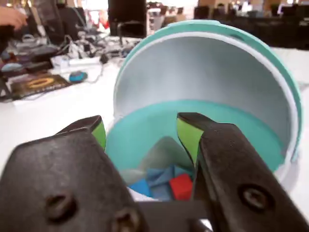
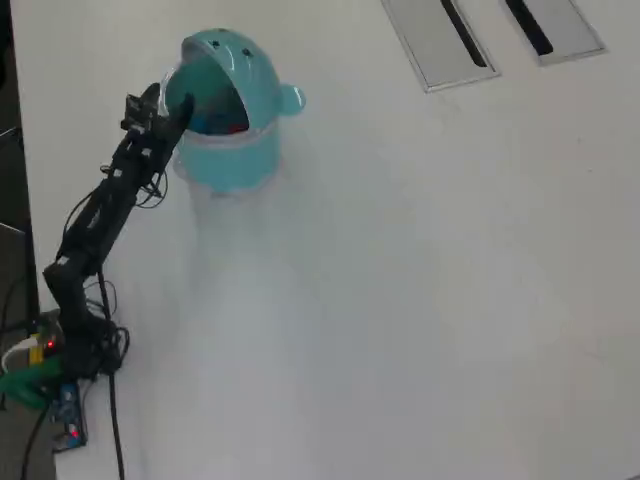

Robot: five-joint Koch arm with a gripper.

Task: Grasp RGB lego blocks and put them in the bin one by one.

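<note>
The round light-teal bin (image 1: 145,128) stands with its domed lid (image 1: 207,67) flipped open. Inside lie a red block (image 1: 181,186) and a blue block (image 1: 141,187) on greyish-blue material. No yellow-green block shows. My gripper (image 1: 141,121) hovers over the bin's mouth. It is open and empty, with green pads (image 1: 188,137) on the jaws. In the overhead view the bin (image 2: 235,160) is at the upper left. The gripper (image 2: 178,105) reaches into its opening from the left, and a red speck (image 2: 238,127) shows inside.
Two flat grey slotted panels (image 2: 440,40) (image 2: 555,25) lie at the top right of the white table. The arm's base and cables (image 2: 60,370) sit at the left edge. Cables and devices (image 1: 58,58) clutter the far side in the wrist view.
</note>
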